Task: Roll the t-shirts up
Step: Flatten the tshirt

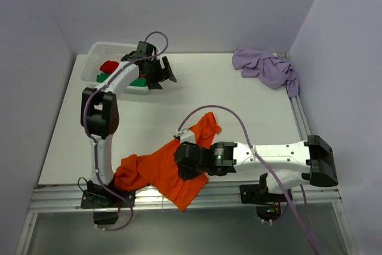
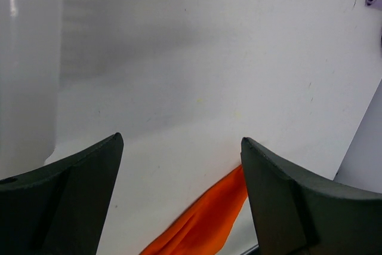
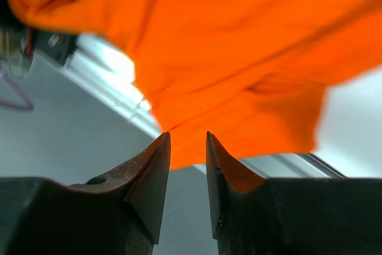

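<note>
White table (image 1: 239, 111) boxed in by pale lilac-grey walls, an aluminium rail (image 1: 209, 198) along its near edge. That is what I have on the overhead feed. The orange t-shirt (image 1: 161, 174) lies unrolled and rumpled at the near edge, spread on a diagonal from beside the left arm's base toward the middle of the table. One pointed corner reaches up to the centre, and another flap hangs over the rail. The fabric is bright, plain and soft, with loose folds and no neat edge anywhere. The lilac t-shirt (image 1: 265, 67) sits well apart from it in the far right corner, bunched in a heap with a tail draped off the right side of the table. My right arm reaches across the near edge with the right gripper (image 3: 188, 138) over the orange shirt. On its wrist feed the jaws stand a narrow slit apart, with grey floor showing through the gap and the shirt's hem right at the tips. I see no cloth clamped. The left gripper (image 2: 182, 141) is far off at the back left, beside a clear plastic bin (image 1: 98, 49) holding red and green items (image 1: 109, 65). Its jaws are spread wide over bare table with nothing between them, and a sliver of orange shows low in that view.
</note>
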Motion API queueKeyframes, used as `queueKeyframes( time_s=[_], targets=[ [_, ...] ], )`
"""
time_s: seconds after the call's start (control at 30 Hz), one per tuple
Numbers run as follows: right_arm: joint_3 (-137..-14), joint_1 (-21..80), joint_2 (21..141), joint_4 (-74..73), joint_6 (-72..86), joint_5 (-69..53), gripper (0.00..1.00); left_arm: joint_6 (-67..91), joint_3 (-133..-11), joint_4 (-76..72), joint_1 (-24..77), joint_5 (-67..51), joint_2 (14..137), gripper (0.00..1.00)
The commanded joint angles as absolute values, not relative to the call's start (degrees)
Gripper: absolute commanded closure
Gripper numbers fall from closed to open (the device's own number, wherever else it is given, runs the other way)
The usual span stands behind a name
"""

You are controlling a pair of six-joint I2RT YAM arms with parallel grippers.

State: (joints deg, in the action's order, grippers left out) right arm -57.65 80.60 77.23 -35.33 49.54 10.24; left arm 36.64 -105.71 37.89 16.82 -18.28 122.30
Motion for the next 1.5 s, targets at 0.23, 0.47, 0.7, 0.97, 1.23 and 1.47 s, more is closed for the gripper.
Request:
queueKeyframes(
  time_s=[0.23, 0.47, 0.7, 0.97, 1.23, 1.47],
  targets=[
    [-55.63, 56.62, 73.64, -45.52, 49.23, 13.09, 0.55, 37.62, -118.9, 39.19, 5.9, -13.0, 133.85, 0.13],
    [-60.37, 43.79, 85.41, -48.6, 40.19, 17.22, 0.55, 34.11, -120.08, 40.96, 5.27, -22.23, 129.65, 0.11],
    [-61.35, 36.06, 89.38, -43.61, 33.49, 20.04, 0.56, 35.15, -105.31, 39.91, 11.68, -25.93, 114.72, 0.09],
    [-62.06, 33.93, 93.78, -35.17, 26.46, 13.38, 0.55, 37.26, -96.17, 47.45, 15.64, -23.74, 98.98, 0.09],
    [-60.91, 33.93, 96.94, -30.68, 23.56, 11.69, 0.52, 39.46, -82.12, 52.82, 17.75, -21.27, 84.39, 0.09],
    [-61.1, 33.75, 96.87, -31.03, 22.94, 9.94, 0.51, 42.88, -70.94, 54.84, 21.09, -20.13, 74.28, 0.09]
  ],
)
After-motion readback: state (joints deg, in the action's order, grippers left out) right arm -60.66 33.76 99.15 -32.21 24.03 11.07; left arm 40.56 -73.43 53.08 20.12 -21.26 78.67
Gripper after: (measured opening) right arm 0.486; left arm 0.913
